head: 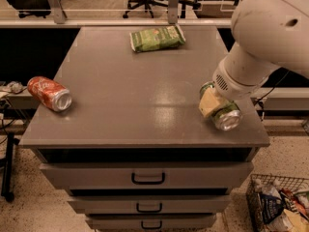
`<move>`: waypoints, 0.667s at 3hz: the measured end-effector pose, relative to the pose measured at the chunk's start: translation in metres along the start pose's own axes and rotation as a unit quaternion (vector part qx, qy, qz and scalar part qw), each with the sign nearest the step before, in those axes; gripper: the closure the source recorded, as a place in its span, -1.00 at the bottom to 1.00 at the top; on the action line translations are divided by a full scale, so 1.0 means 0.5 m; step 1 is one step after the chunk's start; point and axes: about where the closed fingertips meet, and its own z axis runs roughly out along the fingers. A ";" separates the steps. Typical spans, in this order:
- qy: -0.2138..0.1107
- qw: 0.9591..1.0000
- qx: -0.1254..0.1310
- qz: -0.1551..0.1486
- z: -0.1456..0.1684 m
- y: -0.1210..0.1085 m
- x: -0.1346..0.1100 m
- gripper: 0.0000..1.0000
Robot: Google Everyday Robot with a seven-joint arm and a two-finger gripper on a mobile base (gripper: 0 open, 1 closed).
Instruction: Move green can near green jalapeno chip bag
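The green can (226,116) lies on its side near the right front of the grey cabinet top (130,91), its silver end facing the camera. My gripper (212,104) reaches down from the large white arm at the right and is shut on the green can, with one pale finger (208,103) showing on the can's left side. The green jalapeno chip bag (157,37) lies flat at the back middle of the top, far from the can.
A red-orange can (49,93) lies on its side at the left edge. Drawers (147,178) are below the top. A wire basket (277,204) with items stands on the floor at lower right. Office chairs stand behind.
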 end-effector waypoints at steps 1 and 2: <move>-0.039 0.999 -0.002 -0.019 -0.036 -0.023 -0.013 1.00; -0.093 0.993 0.018 -0.068 -0.092 -0.072 -0.031 1.00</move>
